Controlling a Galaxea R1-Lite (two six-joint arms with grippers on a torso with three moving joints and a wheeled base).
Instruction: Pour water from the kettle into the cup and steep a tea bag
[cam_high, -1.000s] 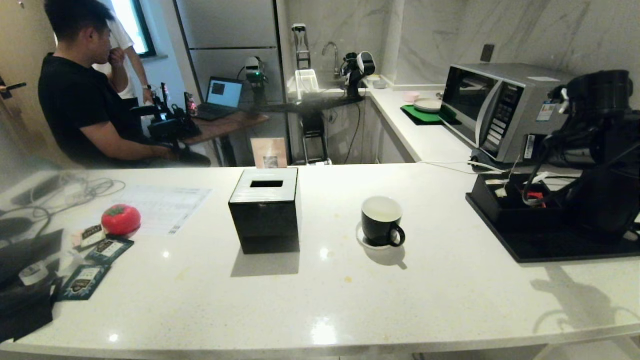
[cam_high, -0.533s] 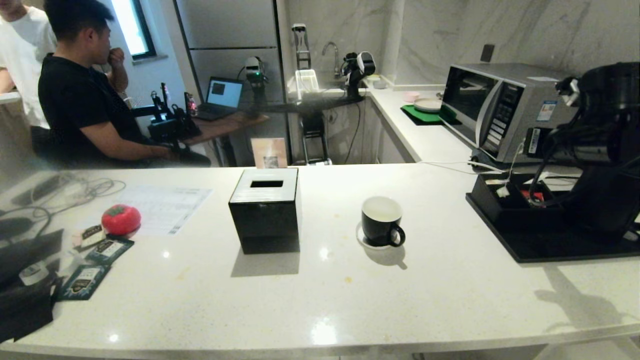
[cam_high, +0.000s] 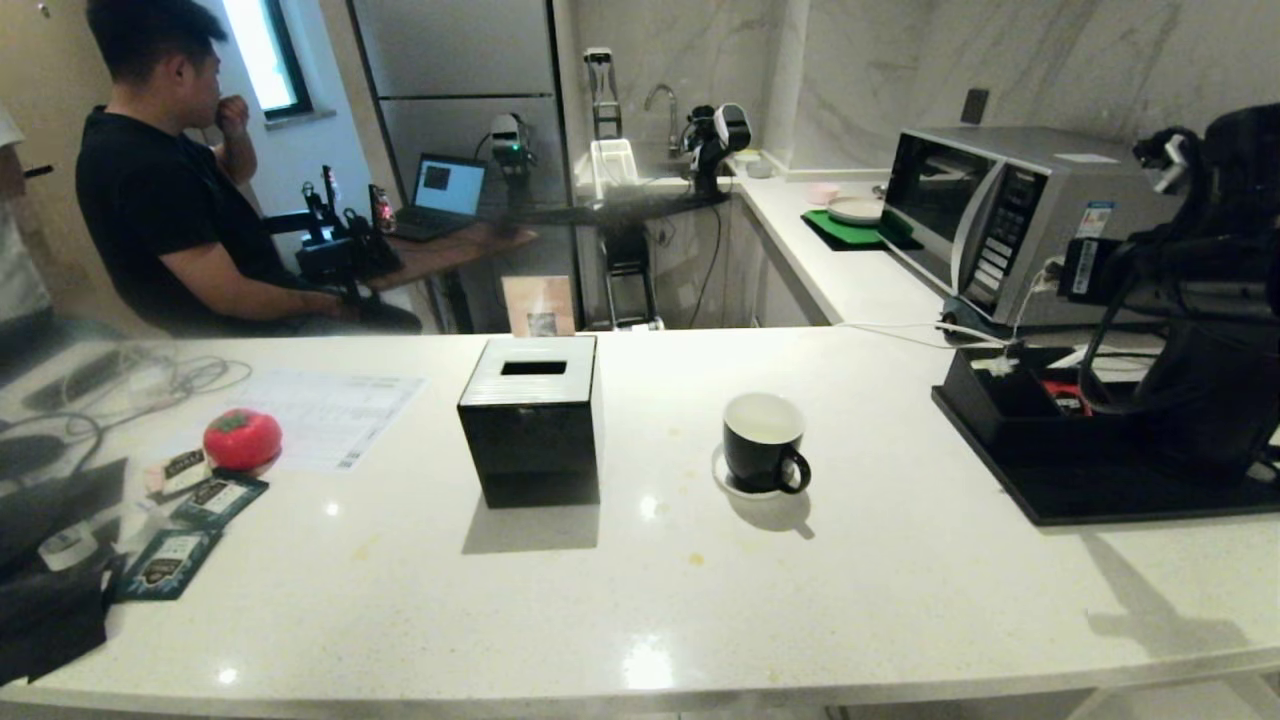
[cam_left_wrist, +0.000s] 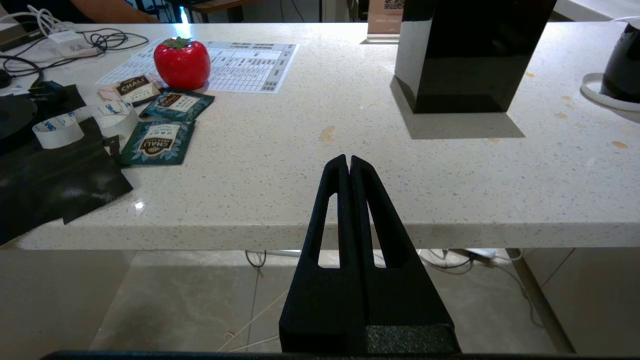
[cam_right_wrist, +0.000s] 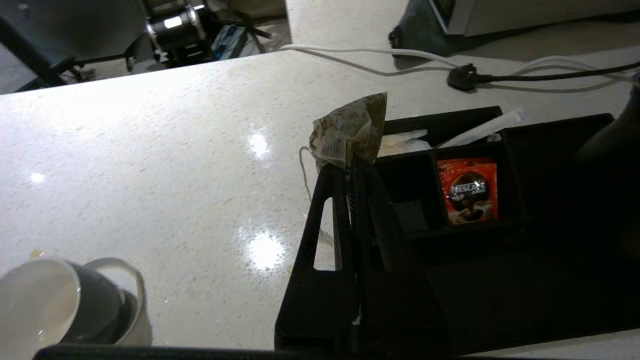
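Table (cam_high: 900, 590): pale speckled stone, filling the lower half of the head view.
Tray (cam_high: 1100, 495): black organiser at right of that frame, with compartments; a red sachet (cam_right_wrist: 467, 190) reading "NESCAFE" lies in one.
Kettle: cannot be told apart from the dark arm at the right edge.
Tissue box (cam_high: 530, 420): black cube, centre.
Cup (cam_high: 763, 440): small black mug, white inside, loop handle, on a white saucer (cam_high: 725, 480), right of centre.
Right pincer (cam_right_wrist: 352, 172): closed on a tea bag (cam_right_wrist: 350, 130), brownish, crumpled, above the tray's edge.
Left pincer (cam_left_wrist: 348, 162): fingers pressed together, empty, before the table's near edge.
Packets (cam_left_wrist: 157, 142): dark green, reading "CHALI", left.
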